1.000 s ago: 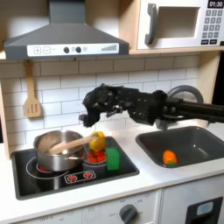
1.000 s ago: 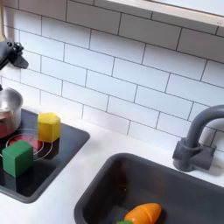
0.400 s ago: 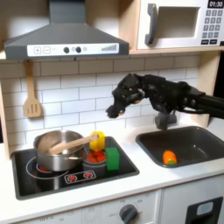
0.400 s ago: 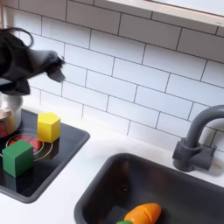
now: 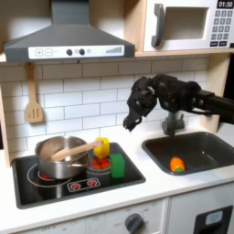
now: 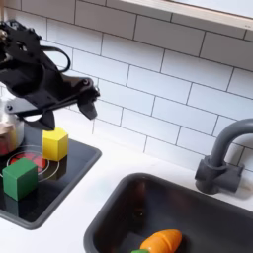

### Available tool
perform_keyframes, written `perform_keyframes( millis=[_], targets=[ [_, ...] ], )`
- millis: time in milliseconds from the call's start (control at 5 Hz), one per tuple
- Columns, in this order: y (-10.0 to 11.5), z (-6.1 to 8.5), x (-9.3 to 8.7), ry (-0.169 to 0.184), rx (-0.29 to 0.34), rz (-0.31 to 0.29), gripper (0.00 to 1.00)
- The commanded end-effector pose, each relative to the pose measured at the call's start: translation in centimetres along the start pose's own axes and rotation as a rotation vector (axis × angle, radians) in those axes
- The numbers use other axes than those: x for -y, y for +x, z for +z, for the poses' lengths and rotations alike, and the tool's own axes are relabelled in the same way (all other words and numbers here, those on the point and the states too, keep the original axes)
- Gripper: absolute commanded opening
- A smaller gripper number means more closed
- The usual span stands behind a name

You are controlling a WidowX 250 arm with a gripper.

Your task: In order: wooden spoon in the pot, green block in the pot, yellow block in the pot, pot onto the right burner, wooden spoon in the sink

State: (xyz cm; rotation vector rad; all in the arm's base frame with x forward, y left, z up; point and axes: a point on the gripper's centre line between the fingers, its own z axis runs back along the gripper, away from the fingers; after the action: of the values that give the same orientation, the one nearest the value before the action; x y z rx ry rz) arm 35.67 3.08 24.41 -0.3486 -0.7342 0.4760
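The pot [image 5: 60, 155] stands on the left ring of the black cooktop [image 5: 55, 187]; its rim also shows in the second exterior view [image 6: 8, 126]. The wooden spoon [image 5: 77, 150] lies in it, its handle sticking out over the rim toward the yellow block [image 5: 102, 146] [image 6: 54, 143]. The green block [image 5: 118, 165] [image 6: 19, 179] stands in front of the yellow one, both on the right burner [image 5: 99, 165] [image 6: 30, 159]. My gripper [image 5: 130, 122] [image 6: 74, 107] hangs open and empty, above and right of the blocks, between the cooktop and the sink [image 5: 218, 147] [image 6: 119, 212].
An orange toy [image 5: 177, 164] [image 6: 161, 240] lies in the sink, with a grey faucet [image 6: 222, 158] behind it. A slotted wooden spatula [image 5: 34, 105] hangs on the tiled wall left of the pot. A range hood [image 5: 64, 41] overhangs the cooktop.
My arm has swung right in the first exterior view, from above the pot to above the counter beside the sink. The spoon, pot and blocks have stayed put.
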Motion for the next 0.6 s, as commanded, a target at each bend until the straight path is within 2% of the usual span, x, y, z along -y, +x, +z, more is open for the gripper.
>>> perform_keyframes(
  millis=[0, 200, 400],
  targets=[
    [-2.2, 0.2, -3.0, 0.246, -0.064, -0.168, 1.00],
    [-3.1, 0.4, -3.9, 0.269, -0.111, -0.316, 1.00],
    [-3.9, 1.4, -5.1, 0.220, -0.165, -0.436, 1.00]
  ],
)
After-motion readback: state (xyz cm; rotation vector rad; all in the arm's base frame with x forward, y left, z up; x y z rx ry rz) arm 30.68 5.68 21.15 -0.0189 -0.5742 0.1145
